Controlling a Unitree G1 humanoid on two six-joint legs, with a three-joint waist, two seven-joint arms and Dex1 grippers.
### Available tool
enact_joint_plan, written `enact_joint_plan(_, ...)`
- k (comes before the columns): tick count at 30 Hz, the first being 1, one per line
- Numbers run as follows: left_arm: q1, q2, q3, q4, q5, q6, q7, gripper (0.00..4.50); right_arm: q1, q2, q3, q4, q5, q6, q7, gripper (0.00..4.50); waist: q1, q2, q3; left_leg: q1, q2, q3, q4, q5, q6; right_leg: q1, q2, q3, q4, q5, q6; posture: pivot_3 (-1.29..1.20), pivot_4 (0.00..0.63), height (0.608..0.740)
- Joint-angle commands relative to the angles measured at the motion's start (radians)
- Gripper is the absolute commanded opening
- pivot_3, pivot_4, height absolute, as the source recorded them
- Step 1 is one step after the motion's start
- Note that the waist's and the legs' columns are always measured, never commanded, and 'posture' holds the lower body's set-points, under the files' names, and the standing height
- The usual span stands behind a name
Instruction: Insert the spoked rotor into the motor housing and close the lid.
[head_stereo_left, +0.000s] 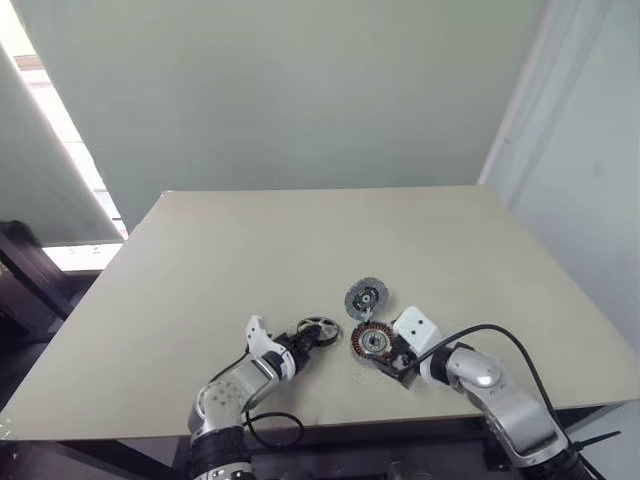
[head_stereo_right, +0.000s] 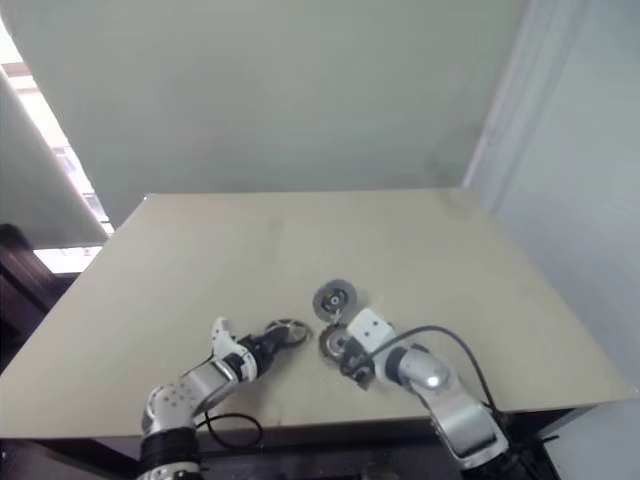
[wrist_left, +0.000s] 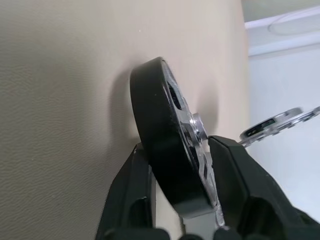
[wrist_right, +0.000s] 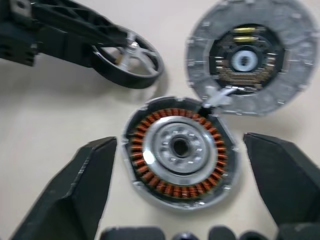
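The left gripper (head_stereo_left: 305, 342) is closing its two black fingers (wrist_left: 131, 200) on the spoked rotor (head_stereo_left: 319, 329), one finger against the dark outer rim side and the other against the shiny spoked face, so the rotor is sitting edge-on between them while its rim is touching the table (head_stereo_left: 300, 250). In the right wrist view the rotor (wrist_right: 129, 61) is just beside the motor housing (wrist_right: 178, 151), with the left gripper's fingers reaching across its rim. The motor housing is resting flat on the table with its ring of copper-brown windings facing up and its silvery centre exposed. The lid (wrist_right: 252, 57) is lying open and flat, joined to the housing at one edge and showing its darker centre. The right gripper (wrist_right: 180, 190) is holding nothing; its fingers (wrist_right: 75, 195) are standing wide apart, one on each side of the motor housing, clear of its edge. In the head views the right gripper (head_stereo_left: 400, 362) is sitting just beside the housing (head_stereo_left: 372, 341), with the lid (head_stereo_left: 366, 298) farther up the table.
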Motion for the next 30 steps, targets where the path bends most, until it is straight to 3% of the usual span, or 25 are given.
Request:
enact_joint_plan(1, -0.001, 0.031, 0.018, -0.061, -0.065, 0.026, -0.017, 1.21, -0.004, 0.003, -0.028, -0.052, 0.019, -0.001, 0.000, 3.20, -0.004, -0.001, 0.001, 0.000, 0.000, 0.000, 0.000, 0.000, 0.000, 0.000, 0.000, 0.000, 0.000, 0.000, 0.000, 0.00, 0.000, 0.740)
enact_joint_plan(10, 0.083, 0.181, 0.024, -0.190, -0.293, 0.245, -0.124, 1.21, 0.003, -0.013, -0.054, -0.047, 0.031, 0.012, 0.001, 0.01, -0.004, -0.001, 0.001, -0.001, 0.001, 0.001, -0.005, 0.000, 0.000, -0.004, 0.000, 0.001, 0.000, 0.000, 0.000, 0.00, 0.000, 0.740)
enact_joint_plan(14, 0.112, 0.226, -0.018, -0.223, -0.396, 0.353, -0.172, 1.21, 0.010, -0.025, -0.073, -0.038, 0.029, 0.021, -0.003, 0.00, -0.003, -0.002, 0.001, -0.002, 0.001, 0.001, -0.005, 0.000, 0.000, -0.004, 0.000, 0.001, -0.001, 0.000, 0.000, 0.00, 0.000, 0.740)
enact_joint_plan(18, 0.121, 0.223, -0.081, -0.226, -0.410, 0.386, -0.186, 1.21, 0.018, -0.034, -0.084, -0.030, 0.017, 0.031, -0.015, 0.00, -0.003, -0.002, 0.002, -0.002, 0.000, 0.001, -0.004, 0.000, 0.000, -0.004, -0.001, 0.001, -0.001, -0.001, 0.000, 0.00, 0.000, 0.740)
enact_joint_plan(30, 0.012, 0.104, -0.280, -0.092, -0.184, 0.146, -0.263, 1.21, 0.072, -0.058, -0.100, -0.059, -0.002, 0.077, -0.047, 0.00, -0.004, -0.002, 0.002, -0.003, 0.000, 0.002, -0.005, 0.001, -0.001, -0.005, 0.000, 0.002, -0.001, -0.001, 0.000, 0.00, 0.000, 0.740)
